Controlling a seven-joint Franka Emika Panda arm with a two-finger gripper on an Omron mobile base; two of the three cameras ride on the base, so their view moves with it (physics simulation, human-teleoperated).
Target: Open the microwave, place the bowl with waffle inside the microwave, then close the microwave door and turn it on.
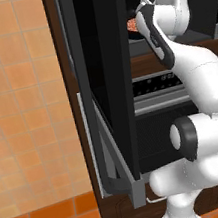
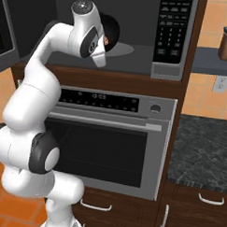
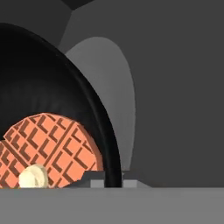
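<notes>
The gripper was pinched narrowly on the rim of the bowl, whose waffle lay just beside the jaws, inside the open microwave over its turntable plate. Good practice here was judged to be lowering the bowl level onto the plate beyond the jaws before releasing, then withdrawing straight out clear of the microwave door.

No legible text. Microwave keypad markings and oven display characters too blurred to read.

White arm reaches up and forward — its hand nearly closed, fingertips pinching together.
</notes>
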